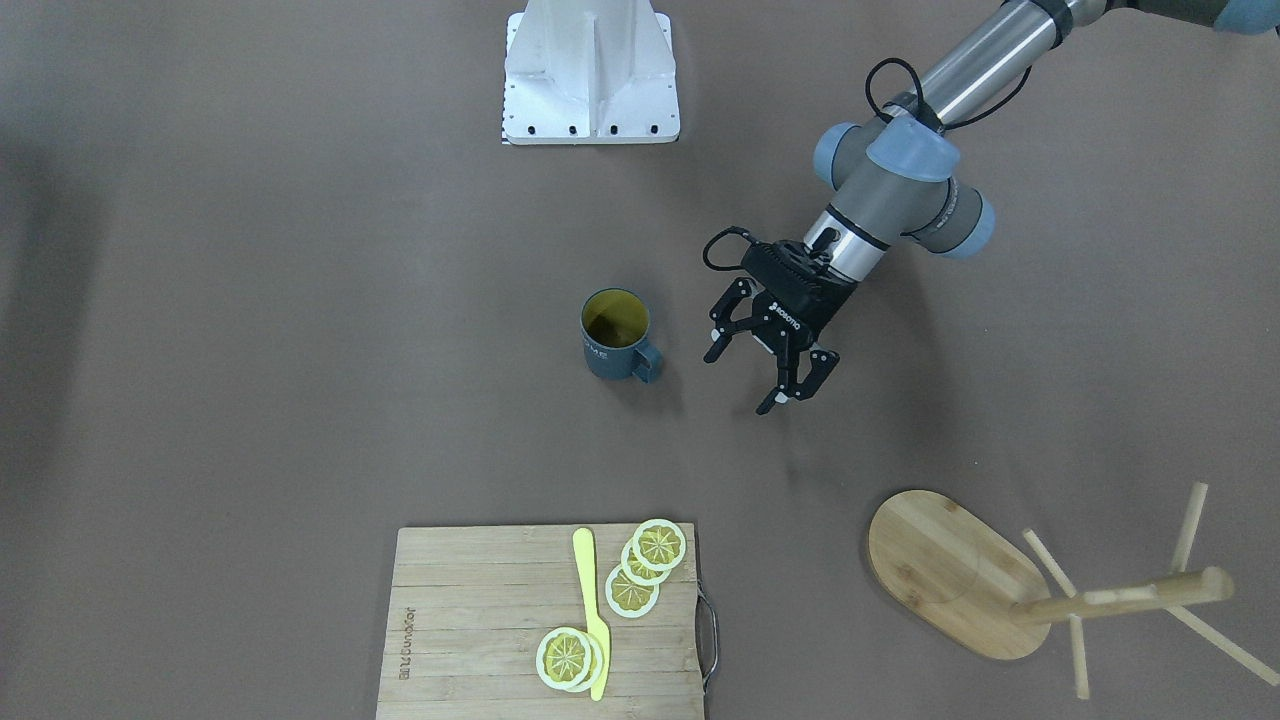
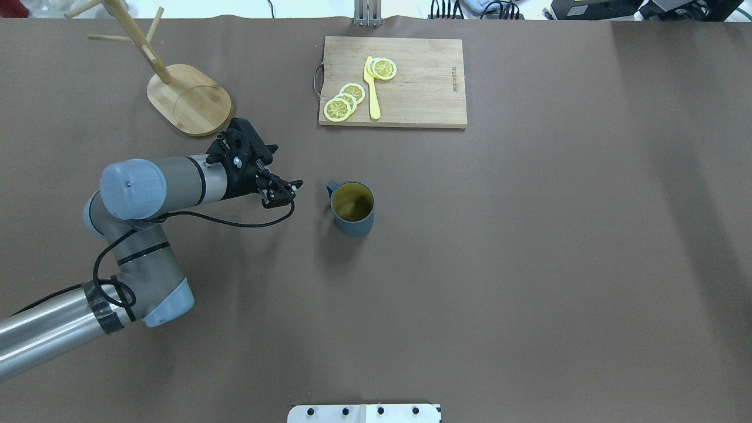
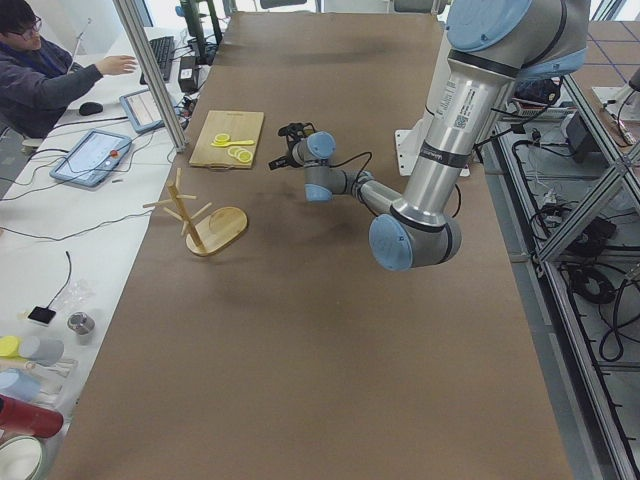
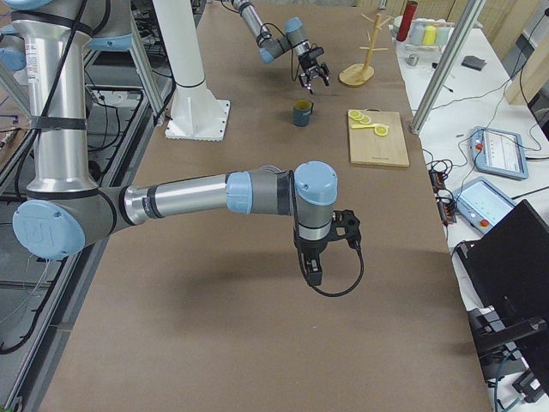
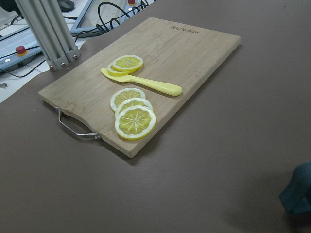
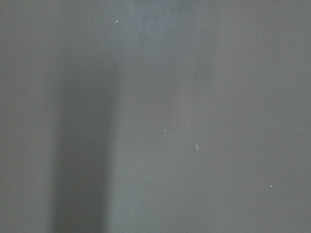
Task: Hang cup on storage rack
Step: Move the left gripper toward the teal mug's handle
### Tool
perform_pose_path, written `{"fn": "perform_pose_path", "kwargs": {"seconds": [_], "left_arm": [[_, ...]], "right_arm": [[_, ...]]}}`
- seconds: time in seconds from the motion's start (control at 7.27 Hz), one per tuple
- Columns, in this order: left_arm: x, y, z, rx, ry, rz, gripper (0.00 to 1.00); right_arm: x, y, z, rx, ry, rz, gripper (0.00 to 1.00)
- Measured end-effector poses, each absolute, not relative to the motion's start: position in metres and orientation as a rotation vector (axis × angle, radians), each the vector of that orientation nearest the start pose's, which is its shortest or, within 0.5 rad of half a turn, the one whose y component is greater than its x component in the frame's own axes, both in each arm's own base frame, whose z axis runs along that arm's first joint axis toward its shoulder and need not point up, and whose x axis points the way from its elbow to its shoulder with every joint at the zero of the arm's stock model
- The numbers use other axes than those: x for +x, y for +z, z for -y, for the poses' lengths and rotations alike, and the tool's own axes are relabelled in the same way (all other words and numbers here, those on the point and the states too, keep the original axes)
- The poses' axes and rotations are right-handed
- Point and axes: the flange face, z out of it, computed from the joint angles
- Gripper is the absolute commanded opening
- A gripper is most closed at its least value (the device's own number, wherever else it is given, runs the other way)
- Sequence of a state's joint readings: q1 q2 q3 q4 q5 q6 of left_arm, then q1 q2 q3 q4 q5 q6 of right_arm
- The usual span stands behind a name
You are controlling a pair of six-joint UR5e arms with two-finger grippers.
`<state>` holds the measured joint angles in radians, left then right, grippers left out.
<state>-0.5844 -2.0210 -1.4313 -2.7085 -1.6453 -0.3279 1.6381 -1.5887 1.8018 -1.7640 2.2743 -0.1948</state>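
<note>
The dark teal cup [image 1: 613, 348] stands upright on the brown table, its yellowish inside showing and its handle toward my left gripper; it also shows in the overhead view [image 2: 352, 208]. My left gripper [image 1: 738, 383] is open and empty, a short way beside the handle, apart from it [image 2: 283, 170]. A teal edge of the cup [image 5: 297, 194] shows at the left wrist view's lower right. The bamboo storage rack [image 1: 945, 570] stands upright beyond my left gripper [image 2: 188, 101]. My right gripper [image 4: 314, 273] shows only in the right side view, far from the cup; it is empty, but I cannot tell whether it is open or closed.
A wooden cutting board [image 1: 470, 620] with lemon slices [image 1: 655, 548] and a yellow knife [image 1: 590, 610] lies at the table's far side from the robot [image 2: 423, 88]. The white robot base [image 1: 590, 75] is behind the cup. An operator [image 3: 40, 70] sits beside the table.
</note>
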Motion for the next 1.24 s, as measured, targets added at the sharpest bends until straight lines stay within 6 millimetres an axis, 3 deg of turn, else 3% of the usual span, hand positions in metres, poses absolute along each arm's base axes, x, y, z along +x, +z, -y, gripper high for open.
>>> {"fn": "perform_pose_path", "kwargs": {"seconds": [0.41,0.69,1.1,1.24], "left_arm": [[0.514,0.339,0.449,1.065,0.537,-1.053,0.93],[0.526,0.349,0.446,1.074,0.529,-1.097,0.93],[0.528,0.340,0.448,1.120,0.517,-1.141,0.91],[0.527,0.341,0.449,1.128,0.515,-1.145,0.86]], "right_arm": [[0.100,0.578,0.470,0.111,-0.126,0.710,1.00],[0.100,0.578,0.470,0.112,-0.125,0.711,1.00],[0.099,0.576,0.471,0.114,-0.126,0.715,1.00],[0.099,0.576,0.471,0.114,-0.125,0.717,1.00]]}}
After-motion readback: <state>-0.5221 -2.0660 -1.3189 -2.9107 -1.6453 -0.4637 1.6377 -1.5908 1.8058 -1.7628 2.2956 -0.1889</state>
